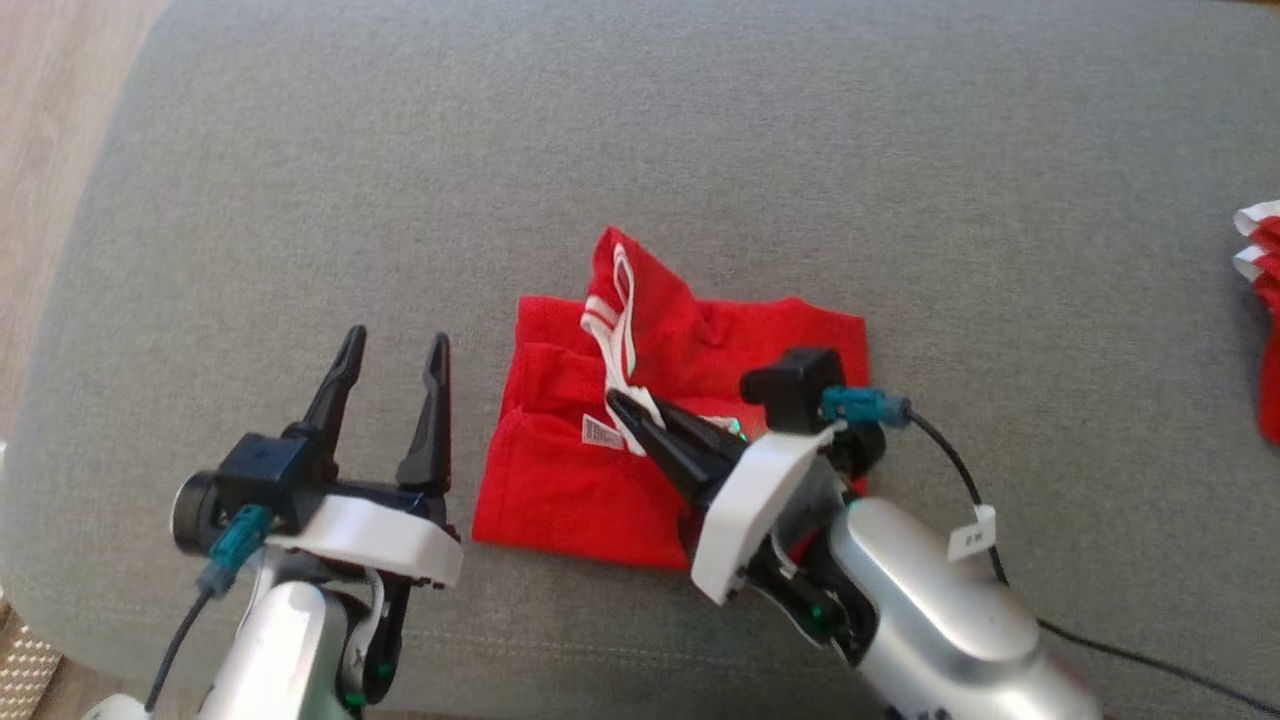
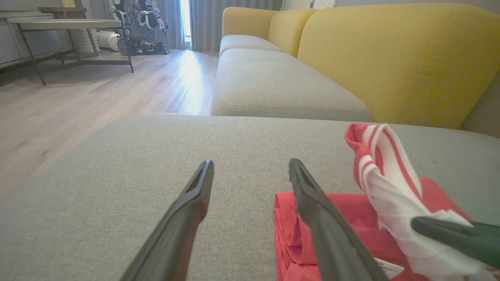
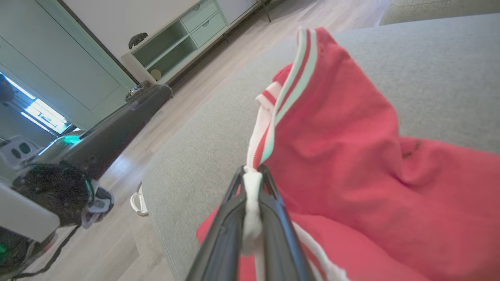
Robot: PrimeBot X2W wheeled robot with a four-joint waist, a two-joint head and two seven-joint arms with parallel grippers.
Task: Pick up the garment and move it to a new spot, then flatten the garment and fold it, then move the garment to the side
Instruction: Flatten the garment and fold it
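Note:
A red garment (image 1: 690, 400) with a white-and-red striped band lies on the grey cushion (image 1: 640, 150), partly folded. My right gripper (image 1: 615, 402) is shut on the striped white band (image 3: 252, 187) and holds that edge lifted above the rest of the cloth (image 3: 351, 156). In the left wrist view the raised band (image 2: 384, 171) stands up to the right, with the right gripper's dark fingers (image 2: 449, 232) at its foot. My left gripper (image 1: 395, 345) is open just left of the garment, above bare cushion (image 2: 156, 156), with nothing between its fingers.
Another red-and-white cloth (image 1: 1262, 290) lies at the cushion's right edge. Wooden floor (image 1: 50, 120) lies past the left edge. A yellow sofa back (image 2: 390, 58) rises behind; a table (image 2: 66, 25) and another robot (image 2: 140, 23) stand far off.

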